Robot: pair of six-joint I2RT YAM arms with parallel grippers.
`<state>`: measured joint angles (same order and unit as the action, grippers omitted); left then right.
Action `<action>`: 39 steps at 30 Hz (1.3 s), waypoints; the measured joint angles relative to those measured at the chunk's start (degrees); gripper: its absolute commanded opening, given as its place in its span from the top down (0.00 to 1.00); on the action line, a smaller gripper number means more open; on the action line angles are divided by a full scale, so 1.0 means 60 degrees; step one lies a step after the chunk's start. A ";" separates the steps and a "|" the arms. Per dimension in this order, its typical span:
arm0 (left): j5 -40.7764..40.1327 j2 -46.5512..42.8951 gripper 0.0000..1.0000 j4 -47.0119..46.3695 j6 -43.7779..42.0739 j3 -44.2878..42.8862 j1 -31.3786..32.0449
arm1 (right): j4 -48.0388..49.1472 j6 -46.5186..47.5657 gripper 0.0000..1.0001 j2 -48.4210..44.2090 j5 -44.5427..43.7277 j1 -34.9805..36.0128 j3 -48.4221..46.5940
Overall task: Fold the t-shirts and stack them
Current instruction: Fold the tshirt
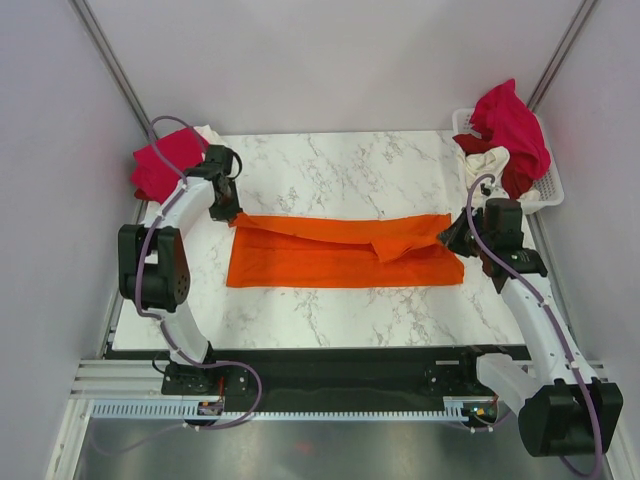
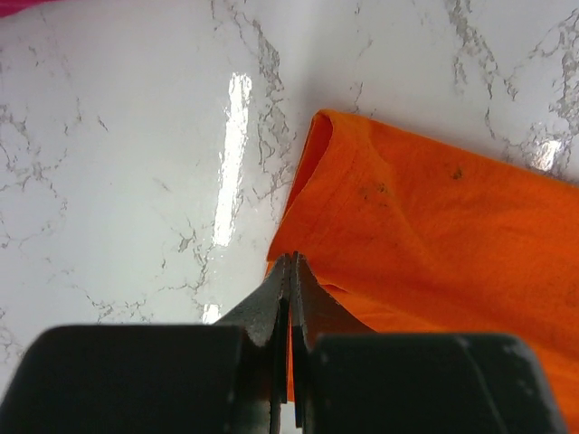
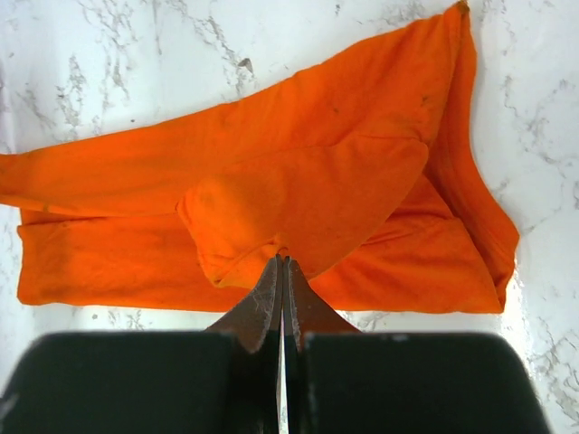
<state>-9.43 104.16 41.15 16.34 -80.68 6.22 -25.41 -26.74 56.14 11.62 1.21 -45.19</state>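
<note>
Top external shows the left gripper [image 1: 229,213] clamped on the far-left corner of the orange t-shirt [image 1: 330,262], spread mid-table as a wide band, and the right gripper [image 1: 457,238] pinched shut on its right end, so both should travel level with the edge taut.
</note>
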 measured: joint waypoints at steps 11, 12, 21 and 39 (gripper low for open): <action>0.0091 -0.0244 0.74 0.0095 -0.0007 0.0922 0.0000 | -0.0576 -0.0047 0.82 -0.0474 -0.0882 -0.0036 0.0761; 0.0087 -0.0273 0.57 0.0106 -0.0033 0.1078 0.0000 | -0.0681 -0.0153 0.64 -0.0474 -0.1016 -0.0036 0.0776; -0.0393 -0.1228 0.31 0.0838 0.0135 0.1851 -0.0007 | -0.1107 -0.1013 0.04 -0.0430 -0.1894 -0.0044 0.1107; -0.0466 0.0630 0.38 0.0718 0.1078 0.0896 0.1829 | 0.1213 -0.1599 0.07 0.3144 -0.0976 0.0554 0.1614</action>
<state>-12.23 107.94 45.45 22.81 -75.31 17.19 -18.13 -36.34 75.00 5.76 4.54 -35.51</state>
